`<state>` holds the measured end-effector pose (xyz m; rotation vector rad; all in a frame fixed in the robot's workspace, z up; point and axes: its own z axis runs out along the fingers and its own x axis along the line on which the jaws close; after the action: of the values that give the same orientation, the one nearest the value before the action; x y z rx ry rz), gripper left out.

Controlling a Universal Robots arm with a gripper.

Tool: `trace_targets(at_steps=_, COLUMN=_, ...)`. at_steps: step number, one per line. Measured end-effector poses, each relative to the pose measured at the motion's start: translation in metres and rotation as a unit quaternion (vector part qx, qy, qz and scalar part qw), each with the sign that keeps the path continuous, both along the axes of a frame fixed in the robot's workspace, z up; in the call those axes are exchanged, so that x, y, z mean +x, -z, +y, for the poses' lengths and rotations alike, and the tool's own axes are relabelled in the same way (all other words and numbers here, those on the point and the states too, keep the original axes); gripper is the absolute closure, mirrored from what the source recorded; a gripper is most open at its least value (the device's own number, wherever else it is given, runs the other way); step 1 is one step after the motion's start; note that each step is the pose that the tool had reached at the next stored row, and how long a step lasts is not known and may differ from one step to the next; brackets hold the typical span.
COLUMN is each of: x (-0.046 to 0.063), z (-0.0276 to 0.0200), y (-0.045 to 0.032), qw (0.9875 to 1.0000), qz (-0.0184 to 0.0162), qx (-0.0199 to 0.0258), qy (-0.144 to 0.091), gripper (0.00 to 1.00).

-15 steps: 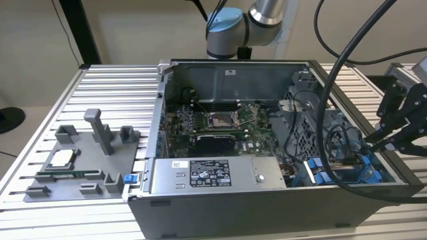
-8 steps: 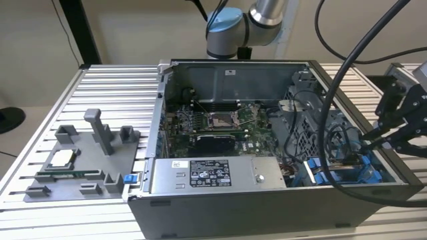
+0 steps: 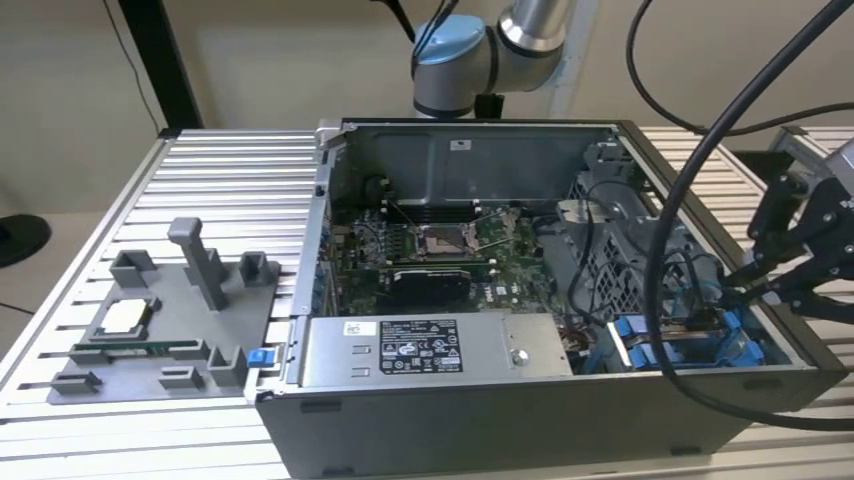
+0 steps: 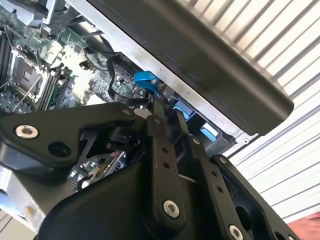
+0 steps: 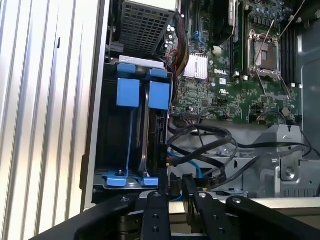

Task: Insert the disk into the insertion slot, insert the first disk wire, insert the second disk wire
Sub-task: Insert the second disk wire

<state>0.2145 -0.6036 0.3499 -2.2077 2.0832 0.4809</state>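
First wrist view: fingers (image 5: 163, 187) open near blue wire (image 5: 192, 162) beside disk (image 5: 159, 137) seated in insertion slot (image 5: 127, 92); I'd square plug, press gently.

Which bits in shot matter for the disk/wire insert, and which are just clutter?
Job: insertion slot; loose black and blue wires beside it; hand nearest them.
Bystanders: labelled power-supply box; motherboard; perforated cage; grey fixture outside the case.
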Motion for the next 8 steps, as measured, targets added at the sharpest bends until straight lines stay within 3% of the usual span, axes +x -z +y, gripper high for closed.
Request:
trace_targets(at_steps=3, x=0.0, z=0.0, y=0.0016, qw=0.9999, qz=-0.0001, qx=0.0066, qy=-0.009, gripper=0.0)
trace_targets(at_steps=7, x=0.0002, z=-0.0005, y=0.0025, qw=0.9994, qz=-0.0003, qx=0.0316, qy=-0.013, gripper=0.0)
trace_targets(at_steps=8, x=0.0002, z=-0.0009, y=0.0026, qw=0.9993, qz=-0.0002, qx=0.0341, qy=-0.013, gripper=0.0)
